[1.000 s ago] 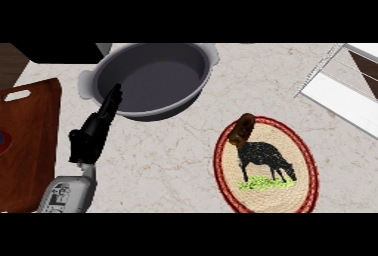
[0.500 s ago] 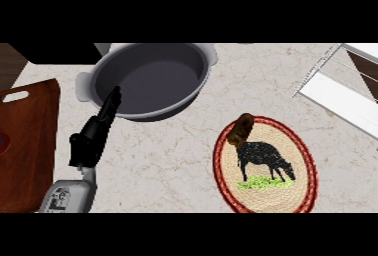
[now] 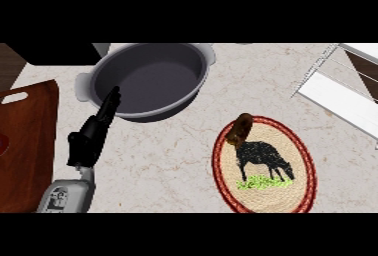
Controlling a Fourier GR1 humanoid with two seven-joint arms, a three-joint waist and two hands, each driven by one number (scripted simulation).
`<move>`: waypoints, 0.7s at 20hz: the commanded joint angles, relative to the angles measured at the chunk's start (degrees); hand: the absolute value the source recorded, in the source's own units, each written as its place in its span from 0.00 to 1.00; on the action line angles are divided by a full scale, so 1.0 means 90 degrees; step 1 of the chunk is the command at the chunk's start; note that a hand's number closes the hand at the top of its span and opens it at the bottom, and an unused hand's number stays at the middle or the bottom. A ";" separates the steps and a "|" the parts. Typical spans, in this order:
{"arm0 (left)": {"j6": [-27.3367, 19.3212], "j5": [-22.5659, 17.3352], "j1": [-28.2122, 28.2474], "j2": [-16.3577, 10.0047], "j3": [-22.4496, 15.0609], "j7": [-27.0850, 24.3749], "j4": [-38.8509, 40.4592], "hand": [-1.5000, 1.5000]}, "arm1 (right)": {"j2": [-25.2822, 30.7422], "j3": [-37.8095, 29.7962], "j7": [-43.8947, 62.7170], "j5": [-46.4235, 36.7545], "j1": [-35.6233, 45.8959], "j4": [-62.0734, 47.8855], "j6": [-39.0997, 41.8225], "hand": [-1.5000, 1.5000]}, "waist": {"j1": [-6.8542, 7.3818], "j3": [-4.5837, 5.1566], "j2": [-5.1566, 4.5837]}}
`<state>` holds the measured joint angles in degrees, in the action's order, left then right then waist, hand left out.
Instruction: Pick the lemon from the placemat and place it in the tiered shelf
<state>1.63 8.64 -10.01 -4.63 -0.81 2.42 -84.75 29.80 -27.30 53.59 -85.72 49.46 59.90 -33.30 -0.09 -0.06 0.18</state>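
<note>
One each: pot [image 3: 159, 80], placemat [image 3: 260, 196], cutting board [image 3: 26, 145], tiered shelf [image 3: 338, 101], brown item [image 3: 241, 129], hand [image 3: 91, 136].

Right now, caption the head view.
Left hand rests open by the pot; brown item sits on the placemat.

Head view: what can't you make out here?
Right hand: outside the head view.
Tiered shelf: cut off by the right edge; its levels cannot be counted.
Brown thing on the placemat's top end: too small to name as a lemon.
Cutting board: cut by the left edge.
</note>
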 commanded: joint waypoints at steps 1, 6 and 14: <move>0.0206 -0.0114 0.0115 -0.0120 0.0055 0.0017 0.0014 0.50 | -0.0399 0.0004 0.0286 0.0228 -0.0127 0.0448 -0.0542 0.00 | 0.0033 0.0007 -0.0015; -0.0127 0.0116 -0.0019 0.0201 -0.0111 0.0005 0.0138 0.50 | 0.0067 -0.0013 -0.0337 0.1258 -0.0029 0.0943 0.0160 0.00 | 0.0006 0.0007 -0.0016; -0.0094 0.0156 0.0025 0.0043 0.0008 -0.0127 0.0154 0.50 | 0.0347 -0.0234 -0.0073 0.1461 0.0445 0.1583 -0.0216 0.00 | 0.0006 0.0008 -0.0017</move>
<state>1.59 8.96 -9.52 -4.29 -0.78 2.19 -85.29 30.46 -27.66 52.32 -75.00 50.47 71.88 -33.30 0.12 -0.06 0.12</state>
